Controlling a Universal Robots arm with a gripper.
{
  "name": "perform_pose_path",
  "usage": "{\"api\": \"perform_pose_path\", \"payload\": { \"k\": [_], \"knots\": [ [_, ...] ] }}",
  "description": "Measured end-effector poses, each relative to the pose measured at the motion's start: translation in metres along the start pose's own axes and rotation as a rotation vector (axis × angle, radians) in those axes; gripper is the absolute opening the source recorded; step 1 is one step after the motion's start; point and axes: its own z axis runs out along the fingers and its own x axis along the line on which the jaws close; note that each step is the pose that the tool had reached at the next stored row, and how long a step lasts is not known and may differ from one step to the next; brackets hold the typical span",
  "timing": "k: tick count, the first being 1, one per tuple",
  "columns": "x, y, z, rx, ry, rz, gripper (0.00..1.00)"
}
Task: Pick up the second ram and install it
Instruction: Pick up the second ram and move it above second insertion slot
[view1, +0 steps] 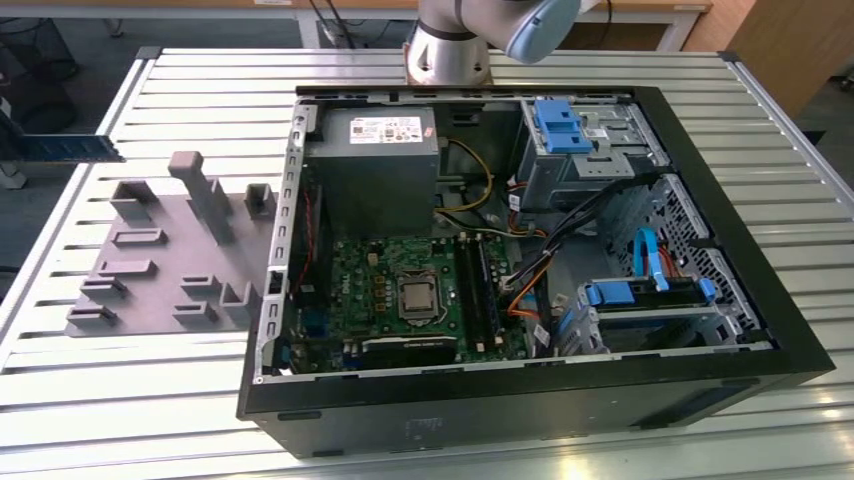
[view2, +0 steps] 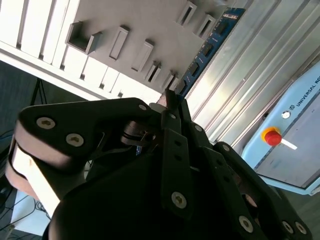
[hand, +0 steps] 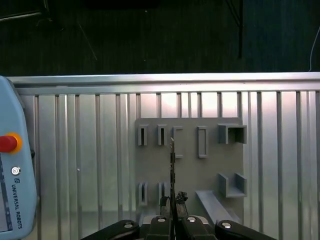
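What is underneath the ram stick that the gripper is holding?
Below the second ram, shut in the gripper, lies the grey slotted holder plate on the slatted metal table. The gripper's body covers part of the plate.

Pincer (hand: 172, 199): black, silver screw heads. Second ram (view2: 209, 45) clamped in it: dark blue, black chips. Fixture plate (hand: 190, 175) just beyond the pincer: matte grey. Table (hand: 75, 150) below: silver, ribbed slat pattern. Teach pendant (hand: 22, 120) off to the pincer's side: light blue, red button (hand: 6, 143) on a yellow ring.
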Motion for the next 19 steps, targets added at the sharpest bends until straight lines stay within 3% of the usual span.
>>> {"api": "perform_pose_path", "payload": {
  "k": [4, 13, 19],
  "knots": [
    [-0.0002, -0.0001, -0.0087, 0.0006, -0.0001, 0.000, 0.14],
    [-0.0004, -0.0007, -0.0096, 0.0002, 0.0001, 0.000, 0.14],
    [-0.0006, -0.0086, -0.0093, 0.0005, -0.0001, 0.000, 0.14]
  ]
}}
